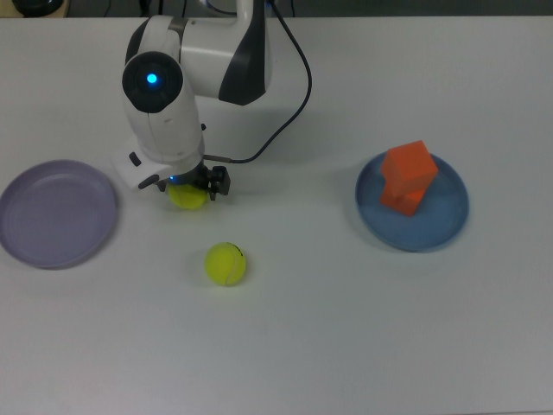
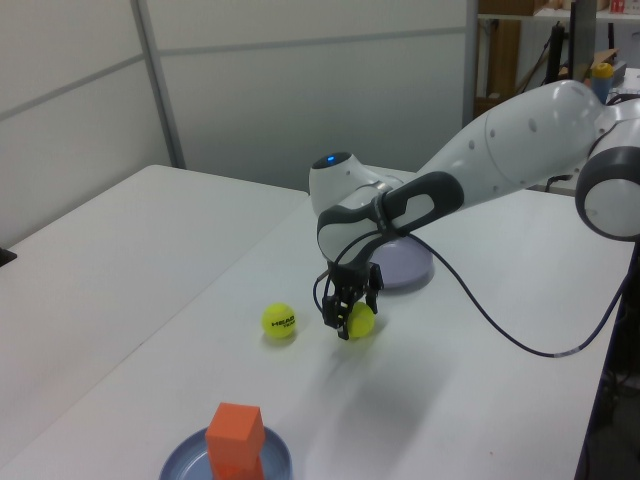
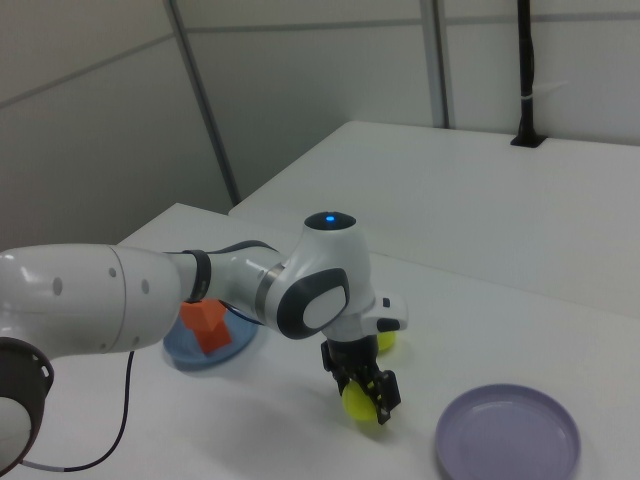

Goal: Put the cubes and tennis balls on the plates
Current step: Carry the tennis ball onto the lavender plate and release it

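My gripper (image 1: 190,187) has come down over one tennis ball (image 1: 187,199) and stands open, a finger on either side of it. In the left view the gripper (image 2: 347,318) straddles this ball (image 2: 361,322); the right view shows the same gripper (image 3: 365,396) and ball (image 3: 355,400). The other tennis ball (image 1: 225,264), with a dark mark, lies free nearer the top view's bottom. Two orange cubes (image 1: 409,175) sit stacked on the blue plate (image 1: 449,223). The lavender plate (image 1: 56,213) holds nothing.
The arm's black cable (image 1: 289,95) trails over the table behind the gripper. White table surface stretches between the two plates and along the top view's bottom. In the left view, the table edge runs well away from the blue plate (image 2: 185,458).
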Available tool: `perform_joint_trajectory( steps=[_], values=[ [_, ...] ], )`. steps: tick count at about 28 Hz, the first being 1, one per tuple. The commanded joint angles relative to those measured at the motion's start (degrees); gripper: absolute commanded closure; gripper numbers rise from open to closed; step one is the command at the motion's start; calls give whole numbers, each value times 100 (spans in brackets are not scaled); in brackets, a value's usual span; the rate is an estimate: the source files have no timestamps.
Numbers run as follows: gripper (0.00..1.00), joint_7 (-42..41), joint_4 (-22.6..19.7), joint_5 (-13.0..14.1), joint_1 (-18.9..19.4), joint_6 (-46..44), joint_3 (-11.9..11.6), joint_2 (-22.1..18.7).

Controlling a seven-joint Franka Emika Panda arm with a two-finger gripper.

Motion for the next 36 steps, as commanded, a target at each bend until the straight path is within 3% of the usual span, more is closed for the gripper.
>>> perform_joint_trajectory(
  steps=[1,2,6,9,12,17,23,30,36],
  values=[
    [91,-191,-61,137,-103,138,-39,-34],
    [100,-182,-35,155,-139,138,-48,-60],
    [100,-217,70,164,-244,111,-83,-166],
    [100,-393,176,233,-323,94,-284,-236],
    [100,-708,439,584,-411,94,-582,-227],
    [100,-1140,536,989,-499,120,-926,-218],
    [100,-1105,668,973,-526,155,-927,-140],
    [100,-1140,651,937,-649,998,-927,369],
    [100,-1158,660,928,-657,1078,-927,687]
  ],
)
